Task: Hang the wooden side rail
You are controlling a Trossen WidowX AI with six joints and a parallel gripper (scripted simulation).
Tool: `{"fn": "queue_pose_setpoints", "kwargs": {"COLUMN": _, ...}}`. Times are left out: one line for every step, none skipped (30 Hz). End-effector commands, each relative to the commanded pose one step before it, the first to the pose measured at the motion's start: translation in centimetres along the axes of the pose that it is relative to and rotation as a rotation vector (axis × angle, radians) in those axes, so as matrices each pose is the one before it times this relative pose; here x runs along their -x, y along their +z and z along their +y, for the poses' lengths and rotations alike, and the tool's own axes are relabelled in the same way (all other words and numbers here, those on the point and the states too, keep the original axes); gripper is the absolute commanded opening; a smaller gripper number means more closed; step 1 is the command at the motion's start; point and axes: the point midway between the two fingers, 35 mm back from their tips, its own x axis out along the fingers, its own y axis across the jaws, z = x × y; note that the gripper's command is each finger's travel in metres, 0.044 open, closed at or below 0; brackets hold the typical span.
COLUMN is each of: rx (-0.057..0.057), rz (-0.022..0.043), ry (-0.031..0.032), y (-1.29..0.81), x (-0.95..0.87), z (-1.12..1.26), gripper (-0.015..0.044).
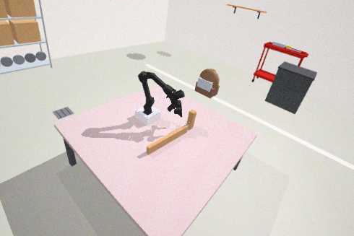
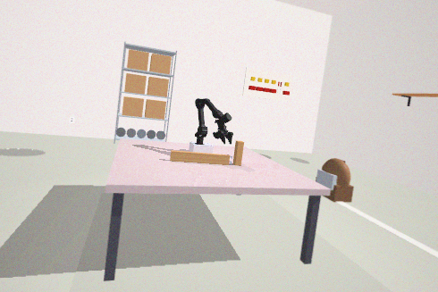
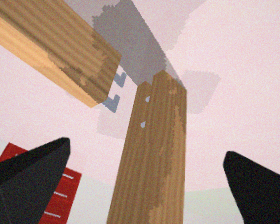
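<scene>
The wooden rail lies along the table. Two grey steel hooks stick out of its end towards the post, with a small gap between them and the post. The wooden post stands upright. Two small pins show in its slot in the wrist view. My gripper is open and empty, pointing down, above the table beside the post's upper part. It touches neither rail nor post.
The pink table carries the arm's white base, behind the rail. A red thing with white lines shows beyond the table at the lower left of the wrist view. A shelf rack and a red cart stand farther off.
</scene>
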Motion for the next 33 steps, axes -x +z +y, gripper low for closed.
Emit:
{"fn": "queue_pose_setpoints", "kwargs": {"rx": 0.1478, "rz": -0.0097, "ry": -0.01349, "y": 0.575, "x": -0.319, "z": 0.521, "gripper": 0.044}}
{"fn": "queue_pose_setpoints", "kwargs": {"rx": 0.049, "rz": 0.00012, "ry": -0.00374, "y": 0.124, "x": -0.07, "z": 0.149, "gripper": 0.044}}
{"fn": "queue_pose_setpoints", "kwargs": {"rx": 0.0516, "rz": 0.00455, "ry": -0.00674, "y": 0.019, "x": -0.07, "z": 0.056, "gripper": 0.044}}
{"fn": "queue_pose_setpoints", "kwargs": {"rx": 0.0517, "rz": 0.00501, "ry": -0.00642, "y": 0.022, "x": -0.067, "z": 0.056, "gripper": 0.044}}
{"fn": "queue_pose_setpoints", "kwargs": {"rx": 0.0517, "rz": 0.00545, "ry": -0.00607, "y": 0.025, "x": -0.065, "z": 0.056, "gripper": 0.044}}
{"fn": "queue_pose_setpoints", "kwargs": {"rx": 0.0517, "rz": 0.00589, "ry": -0.0057, "y": 0.028, "x": -0.063, "z": 0.055, "gripper": 0.044}}
{"fn": "queue_pose_setpoints", "kwargs": {"rx": 0.0518, "rz": 0.00629, "ry": -0.0053, "y": 0.03, "x": -0.06, "z": 0.054, "gripper": 0.044}}
{"fn": "queue_pose_setpoints", "kwargs": {"rx": 0.0518, "rz": 0.00664, "ry": -0.00486, "y": 0.034, "x": -0.058, "z": 0.054, "gripper": 0.044}}
{"fn": "queue_pose_setpoints", "kwargs": {"rx": 0.0518, "rz": 0.00697, "ry": -0.00441, "y": 0.037, "x": -0.055, "z": 0.053, "gripper": 0.044}}
{"fn": "queue_pose_setpoints", "kwargs": {"rx": 0.0518, "rz": 0.00726, "ry": -0.00393, "y": 0.04, "x": -0.053, "z": 0.052, "gripper": 0.044}}
{"fn": "queue_pose_setpoints", "kwargs": {"rx": 0.0518, "rz": 0.00752, "ry": -0.00343, "y": 0.043, "x": -0.05, "z": 0.051, "gripper": 0.044}}
{"fn": "queue_pose_setpoints", "kwargs": {"rx": 0.0519, "rz": 0.00775, "ry": -0.00292, "y": 0.046, "x": -0.048, "z": 0.049, "gripper": 0.044}}
{"fn": "queue_pose_setpoints", "kwargs": {"rx": 0.0519, "rz": 0.00794, "ry": -0.00239, "y": 0.05, "x": -0.045, "z": 0.048, "gripper": 0.044}}
{"fn": "queue_pose_setpoints", "kwargs": {"rx": 0.0519, "rz": 0.0081, "ry": -0.00185, "y": 0.053, "x": -0.043, "z": 0.046, "gripper": 0.044}}
{"fn": "queue_pose_setpoints", "kwargs": {"rx": 0.0519, "rz": 0.00823, "ry": -0.0013, "y": 0.056, "x": -0.04, "z": 0.044, "gripper": 0.044}}
{"fn": "queue_pose_setpoints", "kwargs": {"rx": 0.052, "rz": 0.00831, "ry": -0.00074, "y": 0.058, "x": -0.037, "z": 0.042, "gripper": 0.044}}
{"fn": "queue_pose_setpoints", "kwargs": {"rx": 0.052, "rz": 0.00836, "ry": -0.00018, "y": 0.061, "x": -0.035, "z": 0.039, "gripper": 0.044}}
{"fn": "queue_pose_setpoints", "kwargs": {"rx": 0.052, "rz": 0.00837, "ry": 0.00039, "y": 0.064, "x": -0.032, "z": 0.036, "gripper": 0.044}}
{"fn": "queue_pose_setpoints", "kwargs": {"rx": 0.0521, "rz": 0.00834, "ry": 0.00095, "y": 0.066, "x": -0.03, "z": 0.033, "gripper": 0.044}}
{"fn": "queue_pose_setpoints", "kwargs": {"rx": 0.0521, "rz": 0.00828, "ry": 0.00151, "y": 0.069, "x": -0.027, "z": 0.03, "gripper": 0.044}}
{"fn": "queue_pose_setpoints", "kwargs": {"rx": 0.0521, "rz": 0.00818, "ry": 0.00207, "y": 0.071, "x": -0.024, "z": 0.027, "gripper": 0.044}}
{"fn": "queue_pose_setpoints", "kwargs": {"rx": 0.0522, "rz": 0.00804, "ry": 0.00262, "y": 0.073, "x": -0.022, "z": 0.024, "gripper": 0.044}}
{"fn": "queue_pose_setpoints", "kwargs": {"rx": 0.0522, "rz": 0.00786, "ry": 0.00316, "y": 0.075, "x": -0.019, "z": 0.02, "gripper": 0.044}}
{"fn": "queue_pose_setpoints", "kwargs": {"rx": 0.0522, "rz": 0.00765, "ry": 0.00368, "y": 0.076, "x": -0.016, "z": 0.017, "gripper": 0.044}}
{"fn": "queue_pose_setpoints", "kwargs": {"rx": 0.0523, "rz": 0.00741, "ry": 0.0042, "y": 0.078, "x": -0.014, "z": 0.013, "gripper": 0.044}}
{"fn": "queue_pose_setpoints", "kwargs": {"rx": 0.0523, "rz": 0.00713, "ry": 0.00469, "y": 0.079, "x": -0.011, "z": 0.009, "gripper": 0.044}}
{"fn": "queue_pose_setpoints", "kwargs": {"rx": 0.0523, "rz": 0.00682, "ry": 0.00517, "y": 0.08, "x": -0.008, "z": 0.005, "gripper": 0.044}}
{"fn": "queue_pose_setpoints", "kwargs": {"rx": 0.0524, "rz": 0.00648, "ry": 0.00562, "y": 0.08, "x": -0.006, "z": 0.001, "gripper": 0.044}}
{"fn": "queue_pose_setpoints", "kwargs": {"rx": 0.0524, "rz": 0.00611, "ry": 0.00606, "y": 0.081, "x": -0.003, "z": -0.003, "gripper": 0.044}}
{"fn": "queue_pose_setpoints", "kwargs": {"rx": 0.0524, "rz": 0.00571, "ry": 0.00647, "y": 0.081, "x": 0.0, "z": -0.007, "gripper": 0.044}}
{"fn": "queue_pose_setpoints", "kwargs": {"rx": 0.0525, "rz": 0.00528, "ry": 0.00685, "y": 0.081, "x": 0.002, "z": -0.012, "gripper": 0.044}}
{"fn": "queue_pose_setpoints", "kwargs": {"rx": 0.0525, "rz": 0.00483, "ry": 0.0072, "y": 0.08, "x": 0.005, "z": -0.016, "gripper": 0.044}}
{"fn": "queue_pose_setpoints", "kwargs": {"rx": 0.0526, "rz": 0.00436, "ry": 0.00752, "y": 0.08, "x": 0.008, "z": -0.02, "gripper": 0.044}}
